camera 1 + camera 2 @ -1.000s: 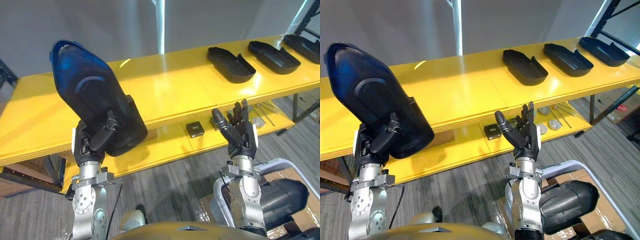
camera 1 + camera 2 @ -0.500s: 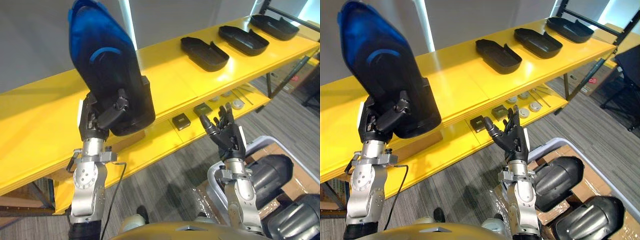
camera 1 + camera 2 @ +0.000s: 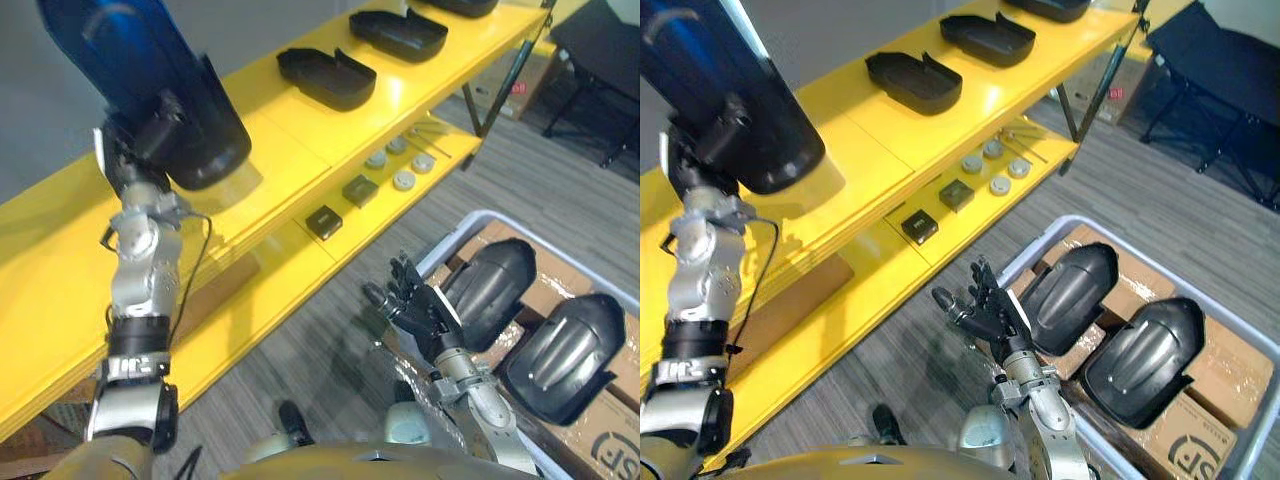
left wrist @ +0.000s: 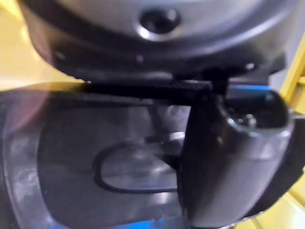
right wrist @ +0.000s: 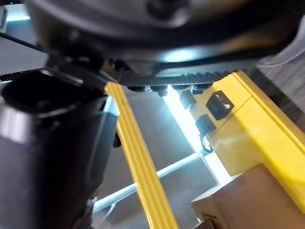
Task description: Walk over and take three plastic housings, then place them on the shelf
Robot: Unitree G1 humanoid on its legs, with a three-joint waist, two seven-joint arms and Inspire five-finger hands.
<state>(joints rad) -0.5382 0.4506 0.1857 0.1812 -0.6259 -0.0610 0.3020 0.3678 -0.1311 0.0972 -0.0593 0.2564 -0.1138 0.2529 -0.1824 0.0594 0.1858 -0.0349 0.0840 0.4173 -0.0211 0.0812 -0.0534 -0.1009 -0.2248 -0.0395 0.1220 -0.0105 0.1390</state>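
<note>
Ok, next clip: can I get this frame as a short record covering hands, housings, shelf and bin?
left hand: shut on the held housing, raised above the yellow shelf
right hand: open, holding nothing, low beside the bin
shelf top: three dark housings lying in a row
lower tier: small parts, square and round
bin contents: two grey housings on cardboard
task state: held housing not yet set down
</note>
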